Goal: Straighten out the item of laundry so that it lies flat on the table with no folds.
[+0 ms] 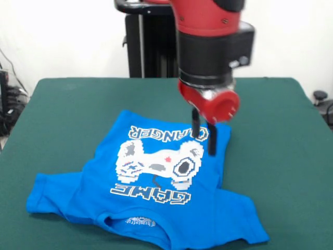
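Hovering gripper (203, 138), fingers widely parted and empty, over T-shirt (151, 177) far-right hem on table (276, 135); next, pinching and pulling outward.

We see a dark green surface (62, 109) with rounded far corners, carrying one thing: a bright blue T-shirt (151, 192). It lies print side up, collar toward the surface's near edge, hem toward the far side. Both sleeves spread outward, and green cloth shows around the T-shirt's other sides.
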`<control>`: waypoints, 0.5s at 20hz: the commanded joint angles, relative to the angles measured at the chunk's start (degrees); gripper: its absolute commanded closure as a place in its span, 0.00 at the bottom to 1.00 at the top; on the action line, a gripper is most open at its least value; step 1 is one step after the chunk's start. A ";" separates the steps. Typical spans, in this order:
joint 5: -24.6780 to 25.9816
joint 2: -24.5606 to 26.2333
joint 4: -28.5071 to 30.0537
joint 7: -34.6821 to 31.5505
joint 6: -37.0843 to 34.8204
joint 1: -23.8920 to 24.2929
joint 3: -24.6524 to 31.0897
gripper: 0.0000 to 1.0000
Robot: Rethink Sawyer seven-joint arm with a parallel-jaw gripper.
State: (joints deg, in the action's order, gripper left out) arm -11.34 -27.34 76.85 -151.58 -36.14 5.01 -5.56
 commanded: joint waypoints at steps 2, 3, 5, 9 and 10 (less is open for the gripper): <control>-3.15 15.15 -20.73 -21.65 -14.41 -4.54 -8.18 0.00; -2.38 15.17 -20.51 -21.05 -15.20 -4.74 -9.92 0.00; -1.00 14.13 -18.57 -16.79 -14.89 -3.68 -10.91 0.00; -0.09 14.02 -17.87 -7.36 -12.25 0.18 -8.15 0.00; -0.49 14.00 -18.05 -7.21 -12.42 0.15 -7.69 0.00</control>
State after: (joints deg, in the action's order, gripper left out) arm -12.33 -15.73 61.05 -151.59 -43.86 3.77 -13.11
